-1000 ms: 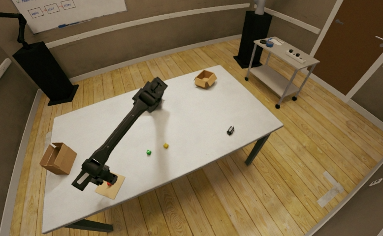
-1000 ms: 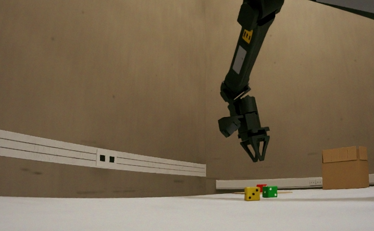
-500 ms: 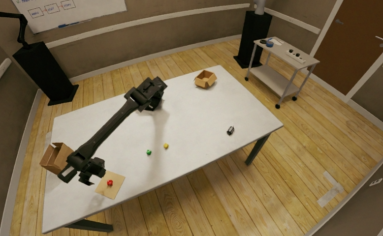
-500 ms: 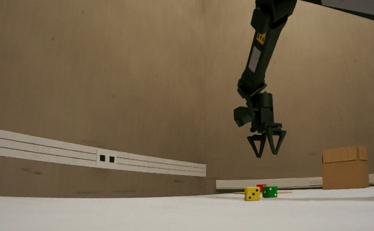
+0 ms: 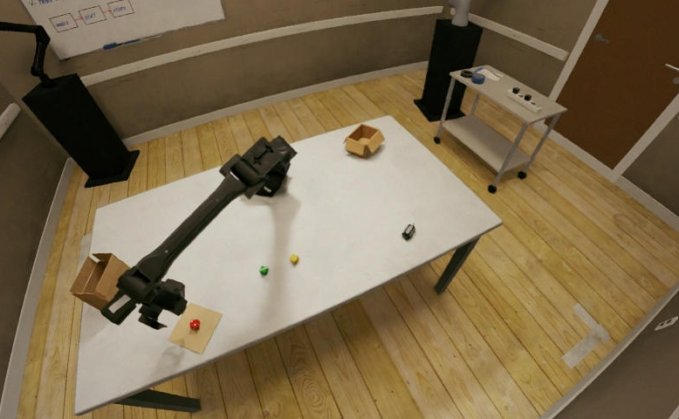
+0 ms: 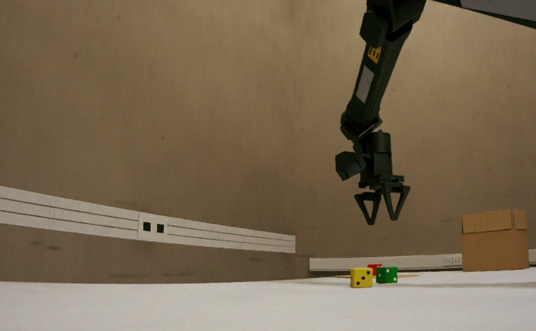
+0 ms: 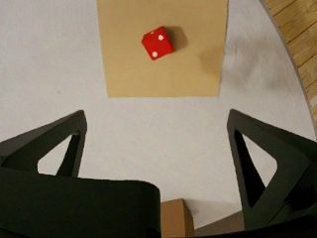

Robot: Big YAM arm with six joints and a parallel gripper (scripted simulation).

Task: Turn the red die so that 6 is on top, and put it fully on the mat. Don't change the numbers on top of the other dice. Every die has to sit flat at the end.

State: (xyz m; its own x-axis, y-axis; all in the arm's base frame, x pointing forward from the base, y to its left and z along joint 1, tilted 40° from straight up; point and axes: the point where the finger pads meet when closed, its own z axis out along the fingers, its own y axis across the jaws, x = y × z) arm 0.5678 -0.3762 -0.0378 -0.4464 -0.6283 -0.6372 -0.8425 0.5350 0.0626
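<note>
The red die lies on the tan mat, inside its edges. In the wrist view its large face towards the camera, apparently the top, shows two white pips, with a narrow strip of another face beyond. My gripper is wide open and empty, pointing down high above the table, off to the near side of the mat in the wrist view. The green die and the yellow die look flat on the table; their top numbers cannot be read.
A cardboard box stands at the table's left end, close to my wrist in the top view. An open box stands at the far edge. A small black object lies at the right. The mat is near the table's front edge.
</note>
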